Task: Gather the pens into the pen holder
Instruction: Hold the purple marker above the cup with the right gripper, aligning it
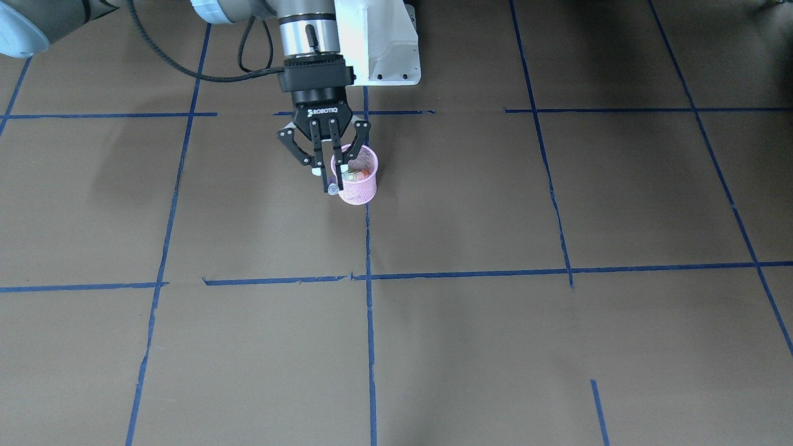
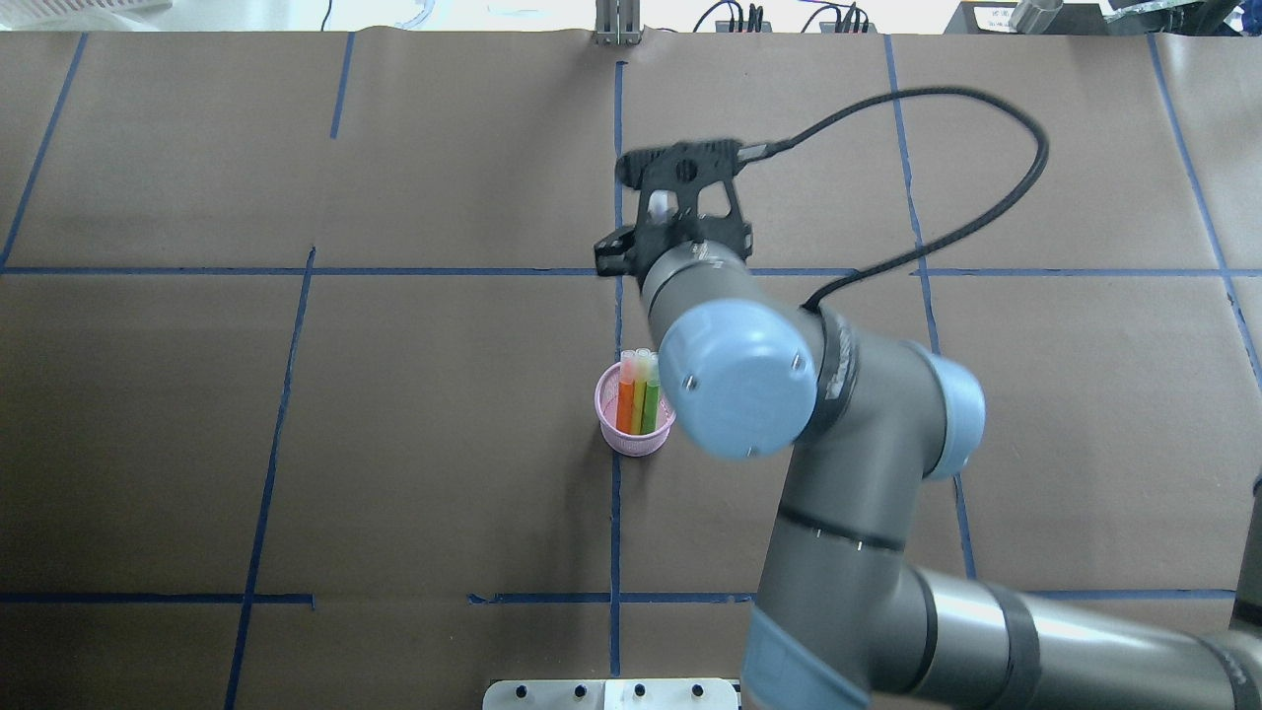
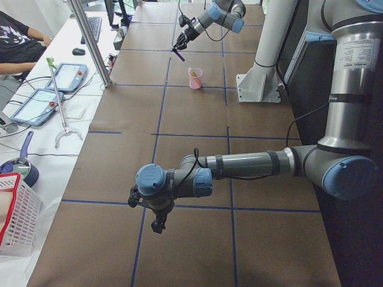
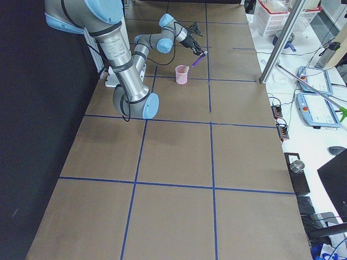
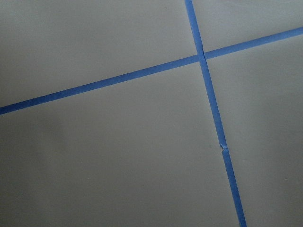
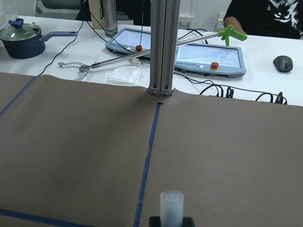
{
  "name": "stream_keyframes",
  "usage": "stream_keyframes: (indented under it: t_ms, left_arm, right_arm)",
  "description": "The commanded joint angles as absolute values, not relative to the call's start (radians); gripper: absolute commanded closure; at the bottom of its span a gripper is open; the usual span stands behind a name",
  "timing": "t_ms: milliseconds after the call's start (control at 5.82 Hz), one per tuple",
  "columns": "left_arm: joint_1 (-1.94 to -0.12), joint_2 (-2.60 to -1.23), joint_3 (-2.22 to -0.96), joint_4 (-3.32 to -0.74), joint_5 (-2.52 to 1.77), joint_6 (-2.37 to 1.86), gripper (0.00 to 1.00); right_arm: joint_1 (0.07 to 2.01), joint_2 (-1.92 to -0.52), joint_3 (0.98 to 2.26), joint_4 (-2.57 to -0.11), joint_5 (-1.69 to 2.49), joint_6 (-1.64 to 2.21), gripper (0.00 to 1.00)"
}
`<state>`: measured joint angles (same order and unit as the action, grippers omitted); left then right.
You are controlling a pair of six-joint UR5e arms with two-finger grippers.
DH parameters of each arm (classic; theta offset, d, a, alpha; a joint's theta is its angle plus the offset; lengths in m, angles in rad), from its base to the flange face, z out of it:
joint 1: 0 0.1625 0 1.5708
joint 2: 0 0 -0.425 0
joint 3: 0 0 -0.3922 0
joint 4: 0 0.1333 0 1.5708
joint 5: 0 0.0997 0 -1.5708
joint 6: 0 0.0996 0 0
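Right tool (image 1: 331, 181) pinches the purple pen (image 4: 198, 59), raised near the pink pen holder (image 1: 359, 189), upper centre of the front view — recommend centring it over the rim, tilting upright, before release.

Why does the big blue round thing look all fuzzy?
Overhead view: the right arm's blue joint cap looks soft-edged, likely too near the camera; the pen holder beside it is sharp. Front-facing view: faint shadows on the table. Left wrist view: even light, no glare.
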<state>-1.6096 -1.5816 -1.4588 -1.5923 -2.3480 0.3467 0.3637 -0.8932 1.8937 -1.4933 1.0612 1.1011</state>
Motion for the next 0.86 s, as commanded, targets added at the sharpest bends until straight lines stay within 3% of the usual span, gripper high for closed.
stream_keyframes:
  t_ms: [0,687]
  left_arm:
    - [-1.611,-1.583,-1.46,-1.592,-2.347,0.345,0.0]
    - [-1.611,-1.583,-1.465,-1.592,-2.347,0.347,0.0]
  right_arm:
    - [0.22,-0.897,2.012,-1.584,0.986,1.134,1.0]
    - [0.21,-0.913,2.017,-1.603,0.945,1.149,0.99]
